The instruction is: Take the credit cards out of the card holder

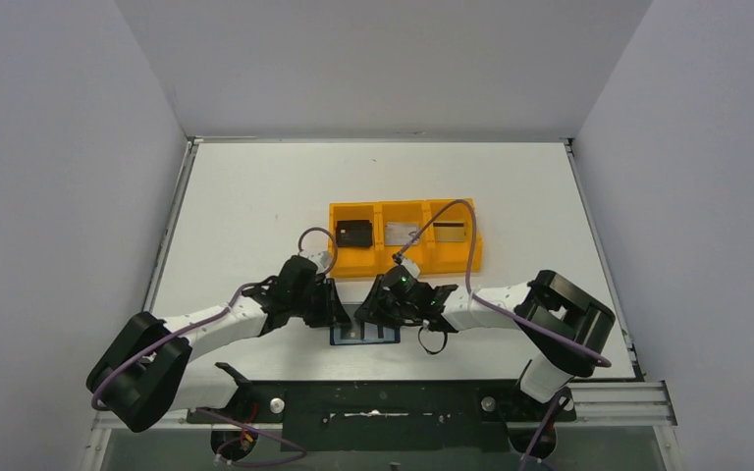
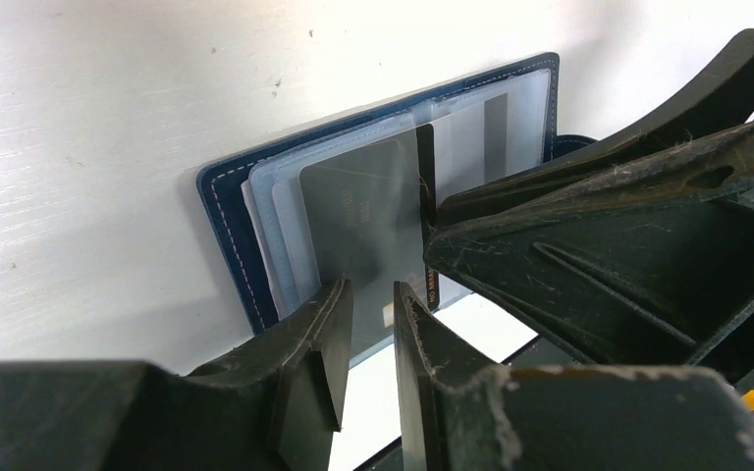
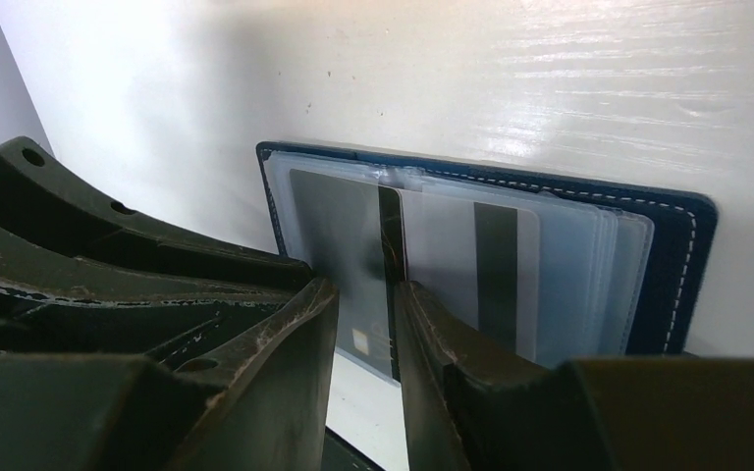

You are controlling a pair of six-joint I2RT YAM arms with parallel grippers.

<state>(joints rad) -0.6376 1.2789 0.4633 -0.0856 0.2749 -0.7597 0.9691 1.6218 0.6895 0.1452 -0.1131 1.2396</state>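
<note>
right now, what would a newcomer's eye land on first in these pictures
The left tool and right tool crowd together over an open navy card holder near the front edge of the table, its clear sleeves showing a dark grey card. Behind it sits a bright orange tray with a silver card in the middle bin and a striped card in the right one.

Robotics lab test cell. White table (image 1: 255,196) boxed in left, right and far by plain pale walls (image 1: 59,147). Two cabled robot arms (image 1: 206,329) bolted to a metal rail (image 1: 609,397) at the near edge; orange compartment tray (image 1: 353,261) mid-table.
</note>
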